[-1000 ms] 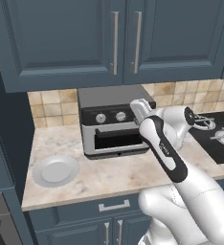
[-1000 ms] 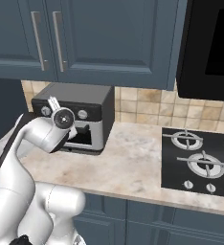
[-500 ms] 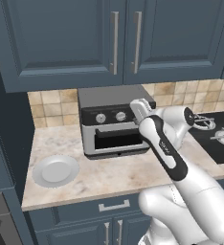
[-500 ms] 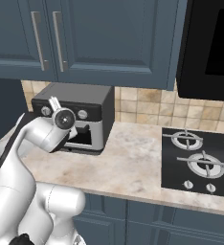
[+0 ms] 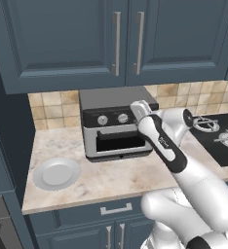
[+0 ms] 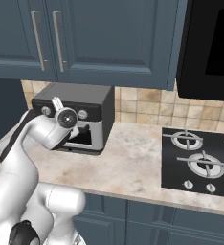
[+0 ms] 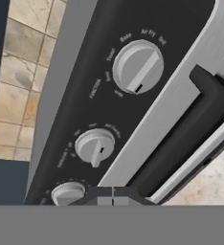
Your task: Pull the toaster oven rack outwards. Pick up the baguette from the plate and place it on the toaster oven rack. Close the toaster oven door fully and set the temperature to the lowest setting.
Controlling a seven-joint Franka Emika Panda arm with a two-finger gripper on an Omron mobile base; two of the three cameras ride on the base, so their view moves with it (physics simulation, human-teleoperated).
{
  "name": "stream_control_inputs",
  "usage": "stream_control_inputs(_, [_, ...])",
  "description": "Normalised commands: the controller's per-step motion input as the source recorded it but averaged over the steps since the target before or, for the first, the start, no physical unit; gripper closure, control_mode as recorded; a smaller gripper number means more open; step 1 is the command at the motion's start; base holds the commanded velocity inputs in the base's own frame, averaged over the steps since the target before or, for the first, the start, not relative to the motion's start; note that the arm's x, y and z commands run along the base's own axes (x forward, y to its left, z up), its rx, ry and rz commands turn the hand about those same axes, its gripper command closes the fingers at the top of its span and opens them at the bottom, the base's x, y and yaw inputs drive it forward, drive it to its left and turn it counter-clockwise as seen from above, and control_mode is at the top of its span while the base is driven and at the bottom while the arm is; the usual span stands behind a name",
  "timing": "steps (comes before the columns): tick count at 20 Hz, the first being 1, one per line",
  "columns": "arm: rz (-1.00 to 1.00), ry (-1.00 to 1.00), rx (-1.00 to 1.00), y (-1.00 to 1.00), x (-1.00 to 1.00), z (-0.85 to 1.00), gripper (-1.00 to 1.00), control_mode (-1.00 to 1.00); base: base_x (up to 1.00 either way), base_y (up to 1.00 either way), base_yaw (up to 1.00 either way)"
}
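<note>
The desk (image 5: 116,180) is seen carrying the toaster oven (image 5: 117,122) against the tiled wall, with its door (image 5: 120,139) shut and the dark handle lying across the top of the window. The arm is stretched forward from the base to the right end of the oven's black control strip, its wrist bent towards the knobs. The plate (image 5: 56,173) lies bare on the desk, left of the oven and in front of it. The pincer (image 7: 112,192) is pressed together at the strip, beside the lowest knob (image 7: 68,192) in the hand view. A slight shift of the arm from the earlier pictures is seen.
</note>
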Motion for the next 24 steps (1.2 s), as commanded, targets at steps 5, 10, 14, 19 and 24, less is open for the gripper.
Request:
stream_control_inputs(5, [0.00,0.00,0.00,0.00,0.20,-0.07,1.00,-1.00,0.00,0.00,0.00])
stream_control_inputs(10, [0.00,0.00,0.00,0.00,0.17,-0.08,1.00,-1.00,0.00,0.00,0.00])
stream_control_inputs(14, [0.00,0.00,0.00,0.00,0.15,-0.08,1.00,-1.00,0.00,0.00,0.00])
stream_control_inputs(19, [0.00,0.00,0.00,0.00,0.09,-0.08,1.00,-1.00,0.00,0.00,0.00])
stream_control_inputs(24, [0.00,0.00,0.00,0.00,0.07,-0.09,1.00,-1.00,0.00,0.00,0.00])
